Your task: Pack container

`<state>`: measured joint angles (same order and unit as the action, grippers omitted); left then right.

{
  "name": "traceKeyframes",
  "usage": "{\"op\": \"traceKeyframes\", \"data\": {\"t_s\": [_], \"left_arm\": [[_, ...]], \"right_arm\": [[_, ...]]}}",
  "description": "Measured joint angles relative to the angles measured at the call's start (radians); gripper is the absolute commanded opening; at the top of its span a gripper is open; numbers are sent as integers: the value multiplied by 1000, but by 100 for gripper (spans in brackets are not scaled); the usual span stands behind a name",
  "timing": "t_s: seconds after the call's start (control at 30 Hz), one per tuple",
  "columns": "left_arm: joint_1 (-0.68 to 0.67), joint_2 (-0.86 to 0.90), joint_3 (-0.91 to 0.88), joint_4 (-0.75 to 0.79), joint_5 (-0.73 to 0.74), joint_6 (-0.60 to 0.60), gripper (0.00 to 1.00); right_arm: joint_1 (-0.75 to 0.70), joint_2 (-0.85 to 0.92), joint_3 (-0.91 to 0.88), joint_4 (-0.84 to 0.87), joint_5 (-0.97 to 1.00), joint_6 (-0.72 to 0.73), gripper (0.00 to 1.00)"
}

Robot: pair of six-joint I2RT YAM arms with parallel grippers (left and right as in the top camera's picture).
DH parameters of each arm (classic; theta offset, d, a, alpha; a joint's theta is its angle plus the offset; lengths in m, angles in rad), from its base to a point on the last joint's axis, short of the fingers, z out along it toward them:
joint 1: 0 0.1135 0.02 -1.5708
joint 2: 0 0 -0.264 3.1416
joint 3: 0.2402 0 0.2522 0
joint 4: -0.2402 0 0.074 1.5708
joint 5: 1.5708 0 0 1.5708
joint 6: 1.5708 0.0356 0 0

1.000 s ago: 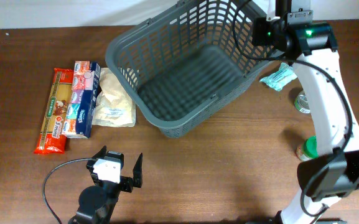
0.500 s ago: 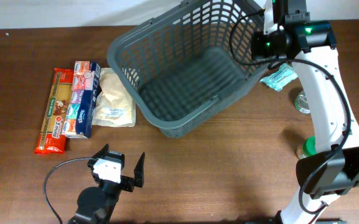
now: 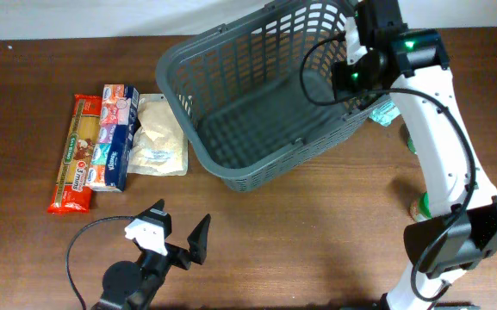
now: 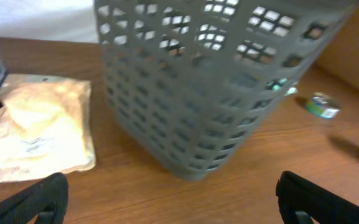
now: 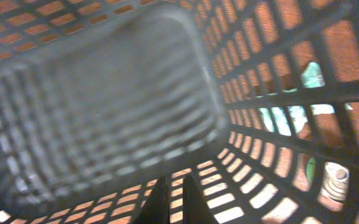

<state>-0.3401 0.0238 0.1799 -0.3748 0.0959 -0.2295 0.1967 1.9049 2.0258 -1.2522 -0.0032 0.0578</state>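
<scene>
Keeping the right claw [image 5: 174, 184] clenched inside the basket by its far-right wall, the basket standing at upper centre of the overhead frame. Hanging the left claw [image 3: 182, 217] released at lower left, over the worktop [image 3: 317, 241]. Judging this as positioning, not yet loading. Next, probably needing to reach for the packets [image 3: 110, 138] left of it.

Dark wooden table [image 3: 317, 224]. Toward its left edge, side by side: red pasta packet [image 3: 74, 153], blue tissue pack [image 3: 115, 136], beige pouch [image 3: 159, 136]. Centre, toward the far edge: grey container [image 3: 248, 112], set at an angle, standing on the surface. Toward the right edge: teal packet [image 3: 385, 110], tin can [image 4: 321, 106].
</scene>
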Motion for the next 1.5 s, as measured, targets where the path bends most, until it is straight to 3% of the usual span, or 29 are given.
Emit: {"op": "traceKeyframes", "data": {"t_s": [0.27, 0.57, 0.8, 1.13, 1.2, 1.27, 1.3, 1.33, 1.37, 1.5], "left_arm": [[0, 101, 229, -219, 136, -16, 99], [0, 300, 677, -547, 145, -22, 99], [0, 587, 985, -566, 122, -2, 99], [0, 899, 1040, -546, 118, 4, 99], [0, 942, 1040, -543, 137, 2, 89], [0, 974, 1040, -520, 172, -3, 66], [0, 982, 1040, -502, 192, -3, 52], [0, 985, 1040, -488, 208, -3, 25], [0, 982, 1040, -477, 223, -2, 5], [0, 922, 1040, -454, 253, 3, 2]], "right_arm": [[9, -6, 85, -40, -3, 22, 4], [9, -22, 233, -91, -3, 26, 4], [8, -32, 246, -107, -3, 26, 4], [8, -32, 246, -120, -3, 26, 4], [8, -32, 246, -122, -3, 26, 4], [8, -32, 246, -122, -3, 25, 4], [8, -32, 246, -126, -3, 24, 4], [8, -32, 246, -127, -3, 25, 4], [8, -32, 246, -128, -3, 24, 4], [8, -32, 246, -132, -3, 24, 4]]}}
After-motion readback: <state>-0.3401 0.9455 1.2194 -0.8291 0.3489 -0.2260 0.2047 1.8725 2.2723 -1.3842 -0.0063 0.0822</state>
